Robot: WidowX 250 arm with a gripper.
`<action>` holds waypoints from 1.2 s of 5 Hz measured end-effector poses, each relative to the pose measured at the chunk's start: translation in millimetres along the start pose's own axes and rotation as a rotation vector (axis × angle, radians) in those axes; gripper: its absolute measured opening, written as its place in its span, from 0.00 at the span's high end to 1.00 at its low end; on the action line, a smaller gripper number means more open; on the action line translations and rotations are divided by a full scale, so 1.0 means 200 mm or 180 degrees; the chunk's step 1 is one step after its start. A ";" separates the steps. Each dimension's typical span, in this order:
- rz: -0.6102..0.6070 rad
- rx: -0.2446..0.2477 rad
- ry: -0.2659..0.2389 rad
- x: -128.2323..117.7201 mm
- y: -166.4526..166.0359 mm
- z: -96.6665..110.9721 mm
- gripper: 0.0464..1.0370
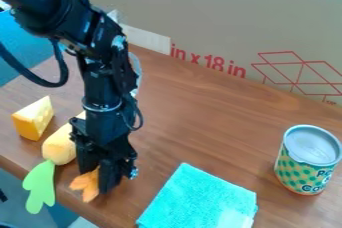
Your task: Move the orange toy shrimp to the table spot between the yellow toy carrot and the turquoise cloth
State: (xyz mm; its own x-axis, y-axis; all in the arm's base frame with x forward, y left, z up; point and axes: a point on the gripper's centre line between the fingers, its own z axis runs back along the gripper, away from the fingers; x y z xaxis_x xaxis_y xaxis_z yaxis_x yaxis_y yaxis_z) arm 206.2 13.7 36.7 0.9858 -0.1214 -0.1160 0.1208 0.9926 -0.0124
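Note:
The black gripper [100,176] hangs low over the near left part of the wooden table, close to its front edge. An orange toy piece [87,184] with a forked end is right at the gripper, partly hidden by it; whether it is held cannot be made out. Just left of the gripper lies a pale yellow toy [59,148] with green leaves [40,186], its far end partly behind the arm. A yellow cheese wedge [33,118] sits farther left. To the gripper's right is a folded turquoise cloth [200,199].
A green-patterned can [308,159] stands upright at the right. A large cardboard box [220,27] with red print walls off the back of the wooden table [200,117]. Something clear or pale is partly hidden behind the arm. The table's front edge runs below the toys.

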 end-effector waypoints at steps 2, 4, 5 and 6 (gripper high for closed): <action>-0.0211 -0.0115 -0.0399 0.05 -0.10 0.12 0.02; -0.0326 -0.0111 -0.0470 0.09 -0.11 0.17 0.03; -0.0676 -0.0060 -0.0759 0.21 -0.22 0.29 0.03; -0.1090 0.0003 -0.0965 0.36 -0.36 0.37 0.03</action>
State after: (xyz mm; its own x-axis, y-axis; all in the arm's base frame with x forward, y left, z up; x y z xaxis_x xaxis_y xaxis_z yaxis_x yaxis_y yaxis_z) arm 276.6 -66.5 102.4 0.8786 -0.4377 0.1907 0.4457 0.8952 0.0015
